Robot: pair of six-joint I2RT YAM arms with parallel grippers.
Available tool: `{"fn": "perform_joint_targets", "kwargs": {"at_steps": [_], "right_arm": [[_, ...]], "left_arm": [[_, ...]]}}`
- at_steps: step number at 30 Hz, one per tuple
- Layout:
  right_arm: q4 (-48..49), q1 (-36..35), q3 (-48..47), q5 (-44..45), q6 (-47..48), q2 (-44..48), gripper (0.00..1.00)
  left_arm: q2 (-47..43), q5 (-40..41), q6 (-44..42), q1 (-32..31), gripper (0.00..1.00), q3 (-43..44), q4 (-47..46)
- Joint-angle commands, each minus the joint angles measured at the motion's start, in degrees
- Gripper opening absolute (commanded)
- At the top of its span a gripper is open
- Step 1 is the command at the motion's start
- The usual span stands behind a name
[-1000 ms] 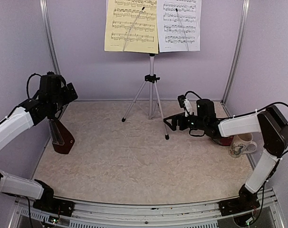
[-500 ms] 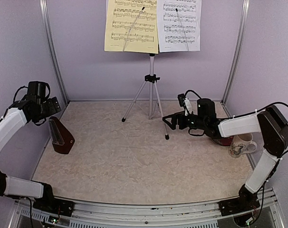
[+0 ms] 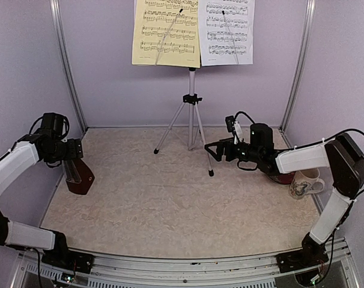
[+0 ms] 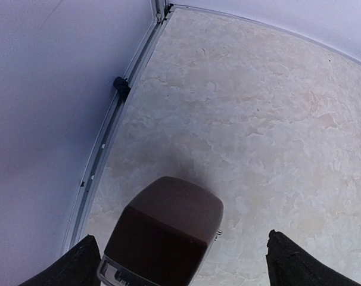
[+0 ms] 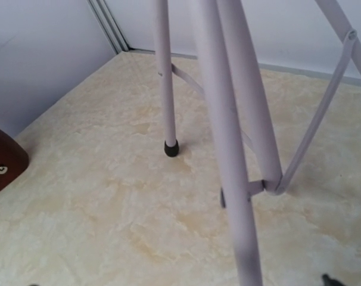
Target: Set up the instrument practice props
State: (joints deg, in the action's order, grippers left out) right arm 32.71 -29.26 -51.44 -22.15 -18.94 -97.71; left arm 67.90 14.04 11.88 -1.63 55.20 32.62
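The metronome is set on the tabletop well left of the music stand, below the wide-open, empty left pincer, while the right pincer is held wide open and empty beside the stand's leg.

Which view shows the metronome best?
The left wrist view: the metronome sits close and large, seen from above. The top external view shows it small, its top partly hidden; the right wrist view catches only a corner.

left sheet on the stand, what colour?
The left sheet is yellow with black notation; top external view shows it best.
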Motion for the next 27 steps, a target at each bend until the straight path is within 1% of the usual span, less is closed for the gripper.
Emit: {"fn": "perform_joint_targets", "kwargs": {"at_steps": [1, 7, 9, 10, 13, 14, 17, 20, 24, 27], "right_arm": [[2.51, -0.37, 0.29, -1.05, -0.66, -1.09, 1.0], [2.57, 0.0, 0.88, -0.95, -0.42, -0.3, 1.0], [2.8, 0.28, 1.12, -1.2, -0.69, -0.13, 1.0], [2.97, 0.47, 1.23, -1.34, -0.91, -0.05, 1.0], [3.03, 0.78, 1.43, -1.58, -1.1, 0.18, 1.0], [3.0, 0.78, 1.43, -1.58, -1.1, 0.26, 1.0], [2.54, 0.78, 1.19, -1.58, -1.02, 0.8, 1.0], [1.83, 0.78, 1.04, -1.41, -0.81, 1.69, 1.0], [0.78, 0.78, 0.69, -1.57, -0.58, 2.28, 1.0], [0.47, 0.78, 0.55, -1.92, -0.74, 2.37, 1.0]], "left_arm": [[1.33, -4.07, -1.84, 0.2, 0.88, -0.8, -0.7], [2.41, -5.88, -0.44, 0.21, 0.71, -1.0, -1.76], [2.65, -5.7, 0.17, 0.2, 0.64, -1.34, -2.01], [2.82, -5.51, 0.5, 0.17, 0.59, -1.4, -2.18], [2.43, -5.73, 2.18, 0.07, 0.4, -0.99, -3.0], [1.84, -6.2, 2.94, -0.37, 0.37, -1.0, -3.91], [-0.27, -4.58, 5.38, -3.28, 0.31, -0.89, -5.65], [-1.41, -3.18, 8.04, -8.09, 0.27, 0.15, -7.01], [-0.47, -0.72, 12.29, -18.25, 0.25, 2.32, -8.49], [1.67, 1.08, 15.17, -24.3, 0.24, 4.42, -9.26]]}}
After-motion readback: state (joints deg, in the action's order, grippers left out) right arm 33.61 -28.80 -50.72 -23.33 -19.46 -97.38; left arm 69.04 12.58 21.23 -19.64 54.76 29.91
